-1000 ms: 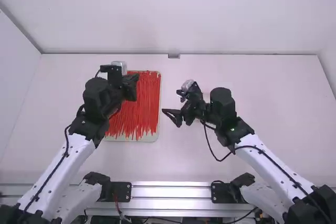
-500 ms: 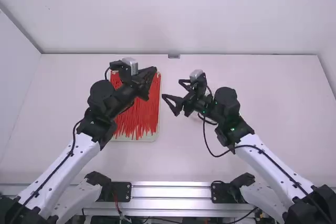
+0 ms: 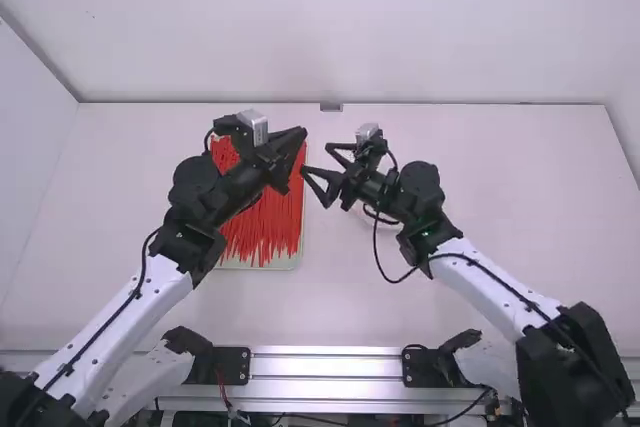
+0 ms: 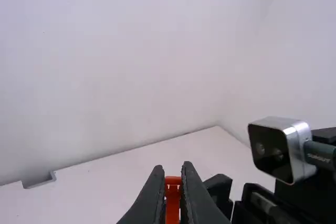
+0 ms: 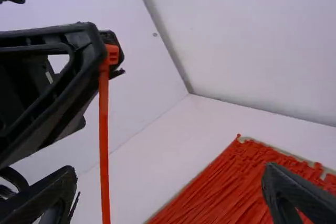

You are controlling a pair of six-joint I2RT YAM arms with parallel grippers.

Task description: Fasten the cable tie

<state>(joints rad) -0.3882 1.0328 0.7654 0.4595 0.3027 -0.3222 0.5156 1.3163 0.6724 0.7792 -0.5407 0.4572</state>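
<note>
My left gripper is raised above the table and shut on the head of one orange-red cable tie. In the right wrist view the tie's strap hangs straight down from the left gripper's fingers. My right gripper is open just right of the left one, its two fingers spread wide and facing it. The strap passes close to one right finger, touching neither; the other finger is far off it.
A flat tray heaped with a great many red cable ties lies on the white table under the left arm, and its pile also shows below the right gripper. The right arm's wrist camera is near the left fingers.
The left gripper rose from the tray and swung right with the tie. The right gripper lifted and moved left and farther back, so the two now face each other closely.
</note>
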